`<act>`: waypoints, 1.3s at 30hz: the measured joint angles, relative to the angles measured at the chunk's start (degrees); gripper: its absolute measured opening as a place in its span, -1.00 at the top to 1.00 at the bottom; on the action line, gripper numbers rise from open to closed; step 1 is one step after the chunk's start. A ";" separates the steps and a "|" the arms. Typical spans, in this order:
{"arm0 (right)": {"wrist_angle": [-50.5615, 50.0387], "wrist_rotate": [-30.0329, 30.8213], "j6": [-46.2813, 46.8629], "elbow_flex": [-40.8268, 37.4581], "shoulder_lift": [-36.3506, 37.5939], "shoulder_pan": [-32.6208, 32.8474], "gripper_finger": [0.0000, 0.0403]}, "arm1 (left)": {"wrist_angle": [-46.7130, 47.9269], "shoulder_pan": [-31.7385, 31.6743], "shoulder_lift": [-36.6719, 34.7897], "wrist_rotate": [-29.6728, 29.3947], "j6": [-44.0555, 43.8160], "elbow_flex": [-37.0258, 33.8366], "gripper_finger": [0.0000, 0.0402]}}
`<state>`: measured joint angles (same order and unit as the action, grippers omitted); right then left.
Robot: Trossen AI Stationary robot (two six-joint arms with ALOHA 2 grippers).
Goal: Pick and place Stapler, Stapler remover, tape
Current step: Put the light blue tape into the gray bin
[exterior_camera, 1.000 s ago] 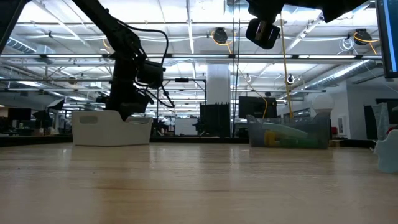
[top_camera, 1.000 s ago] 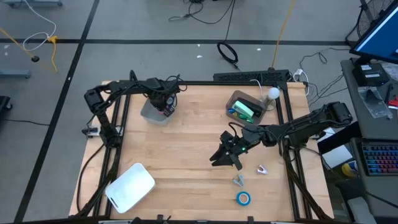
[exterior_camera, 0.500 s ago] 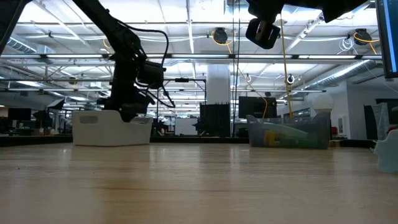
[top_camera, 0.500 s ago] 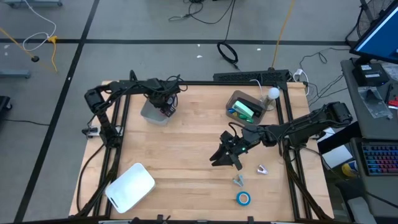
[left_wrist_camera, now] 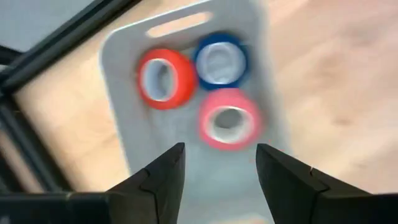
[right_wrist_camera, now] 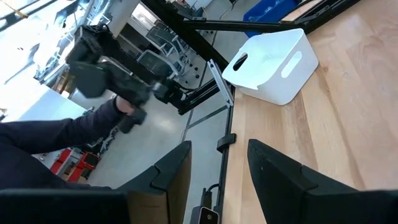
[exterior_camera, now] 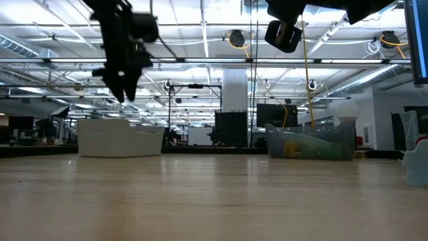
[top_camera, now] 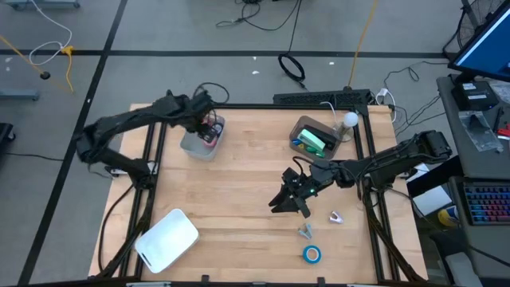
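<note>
My left gripper (left_wrist_camera: 217, 168) hangs open above the white bin (top_camera: 198, 143) at the table's far left, fingers pointing down, and touches nothing. In the bin lie three tape rolls: two red (left_wrist_camera: 163, 78) (left_wrist_camera: 230, 118) and one blue (left_wrist_camera: 219, 59). Another blue tape roll (top_camera: 311, 254) lies flat on the table near the front right. Two small metal claw-like pieces (top_camera: 335, 216) (top_camera: 307, 231) lie beside it. A green stapler (top_camera: 312, 142) rests in the clear bin (top_camera: 303, 127) at the far right. My right gripper (top_camera: 288, 201) stands open over the table's middle right, with nothing between its fingers.
A white container (top_camera: 166, 237) lies at the near left corner of the table. Black frame rails (top_camera: 151, 151) run along the table's sides. In the right wrist view a person's dark sleeve (right_wrist_camera: 56, 143) shows beyond the table's edge. Bare wood lies in the table's middle.
My left gripper has risen out of the white bin and now hangs well above it; its arm has swung toward the table's left edge. The tape rolls stay in the bin. My right arm has kept still.
</note>
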<state>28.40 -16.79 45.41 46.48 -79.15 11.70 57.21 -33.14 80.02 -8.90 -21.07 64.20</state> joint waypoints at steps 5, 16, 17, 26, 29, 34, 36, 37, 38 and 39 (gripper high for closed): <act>-1.74 -6.61 1.94 0.00 0.00 -0.02 0.24 | -1.14 6.11 -9.40 2.86 -3.11 0.00 0.02; -18.96 -16.42 3.49 0.02 0.00 5.37 0.24 | -12.50 24.65 -18.00 -0.14 0.24 0.00 0.01; -20.93 -16.50 4.53 0.02 0.00 6.04 0.24 | -13.40 25.90 -18.02 -0.14 0.36 0.00 0.01; -33.08 -15.91 14.92 0.02 0.09 13.07 0.24 | -21.74 34.50 -17.63 -1.78 1.89 -2.91 0.01; -35.07 -13.46 20.36 0.02 0.13 16.40 0.24 | -25.12 36.05 -17.69 -2.23 1.63 -5.48 0.01; -38.28 -8.93 30.82 0.02 0.15 21.70 0.24 | -29.79 37.80 -17.82 -2.25 -0.12 -10.69 0.01; -38.99 -6.71 35.16 0.02 0.15 23.50 0.24 | -31.41 38.17 -17.83 -2.21 -1.04 -12.73 0.01; -39.43 -5.45 37.24 0.02 0.15 24.27 0.24 | -32.23 38.37 -17.82 -2.20 -1.38 -13.69 0.01; -40.23 -4.28 39.20 0.02 0.15 24.87 0.24 | -33.37 38.54 -17.82 -2.20 -1.59 -14.53 0.01; -41.10 -2.83 41.08 0.02 0.15 25.34 0.24 | -34.26 38.61 -17.82 -2.21 -1.65 -15.15 0.01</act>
<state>-12.71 -19.62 86.48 46.50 -79.00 37.05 22.95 5.47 62.19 -11.11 -22.71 49.06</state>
